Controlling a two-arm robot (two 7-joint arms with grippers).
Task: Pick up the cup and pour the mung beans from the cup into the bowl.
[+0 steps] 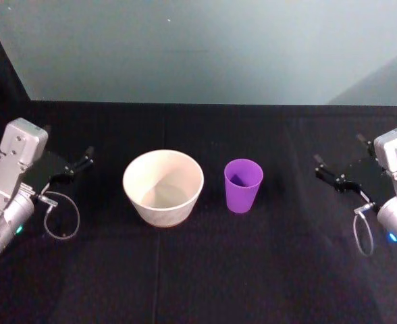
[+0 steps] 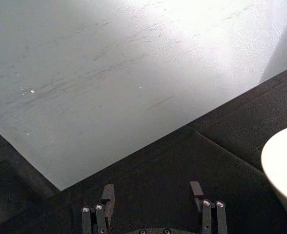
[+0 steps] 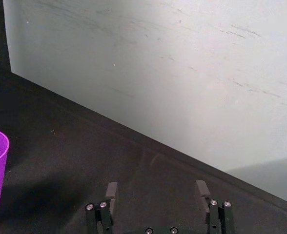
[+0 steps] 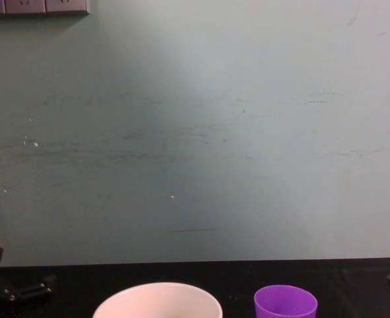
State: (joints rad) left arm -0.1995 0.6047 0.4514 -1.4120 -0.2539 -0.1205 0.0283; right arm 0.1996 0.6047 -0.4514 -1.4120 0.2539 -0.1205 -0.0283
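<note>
Cup: the small purple plastic cup [image 1: 243,184] was smooth, tapered and handleless. It stood upright on the black cloth [image 1: 198,270], just right of the bowl.
Bowl: the bowl [image 1: 185,202] was wide, off-white and thin-rimmed, left of centre, and looked empty.
Right gripper: the right gripper [image 1: 320,167] was at the right edge, fingers spread, holding nothing, aimed left at the cup.
Left gripper: the left gripper [image 1: 87,157] was at the left edge, also spread and empty.
Key relation: the cup lay left of the right gripper, its axis vertical. The bowl stood between the cup and the left gripper, so the right arm looked better placed.
Contents: the cup's inside was dark, and beans could not be made out.
</note>
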